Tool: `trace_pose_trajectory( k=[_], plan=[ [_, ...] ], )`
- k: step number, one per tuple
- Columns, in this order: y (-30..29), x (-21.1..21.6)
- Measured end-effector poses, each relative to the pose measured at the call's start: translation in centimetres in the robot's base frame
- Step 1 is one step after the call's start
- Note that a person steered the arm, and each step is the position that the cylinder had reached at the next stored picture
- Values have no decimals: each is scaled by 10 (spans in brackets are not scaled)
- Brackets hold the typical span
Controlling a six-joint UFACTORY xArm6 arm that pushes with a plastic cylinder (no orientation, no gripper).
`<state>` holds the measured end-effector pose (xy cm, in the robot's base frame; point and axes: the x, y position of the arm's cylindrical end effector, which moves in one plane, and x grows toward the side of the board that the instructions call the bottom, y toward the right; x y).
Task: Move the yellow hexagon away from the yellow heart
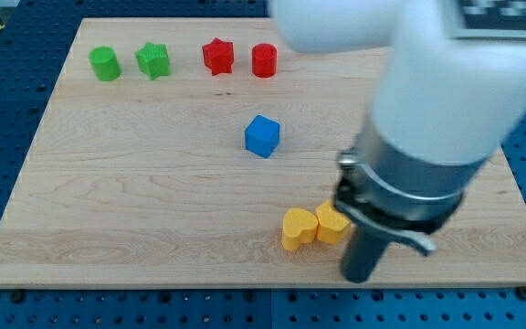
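Sat with my tip (359, 277), jawless, at five o'clock of touching yellow hexagon (333, 223) and yellow heart (299, 228); separating push apparently pending.

Green cylinder (105, 64), green star (153, 60), red star (217, 56), red cylinder (264, 60) line the view's top; blue cube (262, 136) mid-board (108, 183)
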<state>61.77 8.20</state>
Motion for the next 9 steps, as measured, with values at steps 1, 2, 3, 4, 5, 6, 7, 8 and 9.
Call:
trace_pose_trajectory(
  k=[1,2,3,4,5,6,7,8,9],
  plan=[
    [1,0],
    [0,-9],
    [-7,-18],
    [-8,-24],
    [-7,-41],
    [-7,-55],
    [-7,-64],
    [-6,-64],
    [-6,-69]
  ],
)
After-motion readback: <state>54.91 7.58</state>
